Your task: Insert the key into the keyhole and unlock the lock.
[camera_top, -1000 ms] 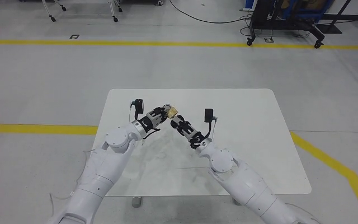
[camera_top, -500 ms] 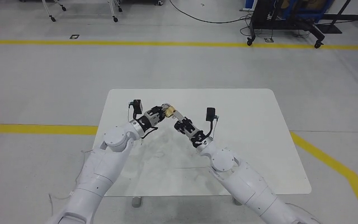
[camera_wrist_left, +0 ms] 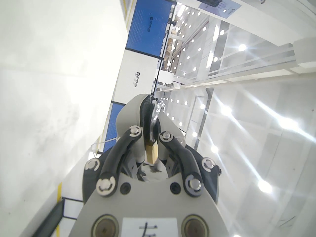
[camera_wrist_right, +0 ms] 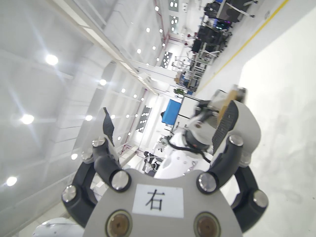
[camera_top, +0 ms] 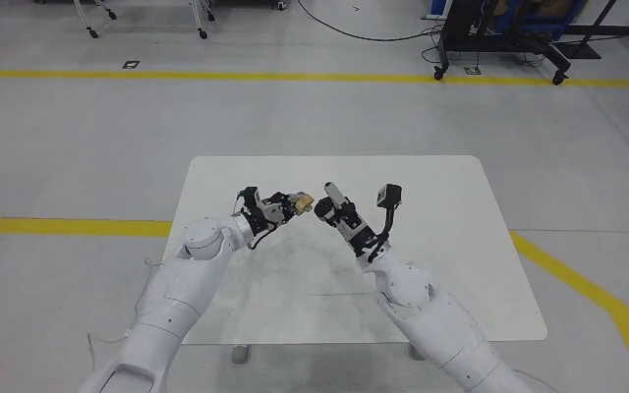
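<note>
**Holding the lock in the air, right hand empty**

Left gripper (camera_top: 283, 206) is pinching something thin by the small brass padlock (camera_top: 303, 202), with its pads nearly together. The brass end pokes out past the fingertips toward the other arm. The lock appears to be held up off the white rectangular table (camera_top: 442, 196), over its middle, not resting on it.

My read on the grip: keeping the pinch shut stops the body from twisting when a key turns. Leaving one end exposed gives the other hand a way in.

Right gripper (camera_top: 327, 199) sits just beside that exposed end without touching it. Its fingers are spread wide with nothing between them — the right wrist view looks straight through the gap. The lock-holding hand sits beyond one finger there, so the two hands roughly face each other, which suits an end-on approach.

I can't place the key for sure. The left wrist view shows a sliver of bright silver metal (camera_wrist_left: 158, 108) pinched at the fingertips beyond the brass — shackle or key, I can't tell which.

If that sliver is the key, the open right hand is lined up to take and turn it. If it isn't, the key needs finding first. No sign of the shackle being released.
</note>
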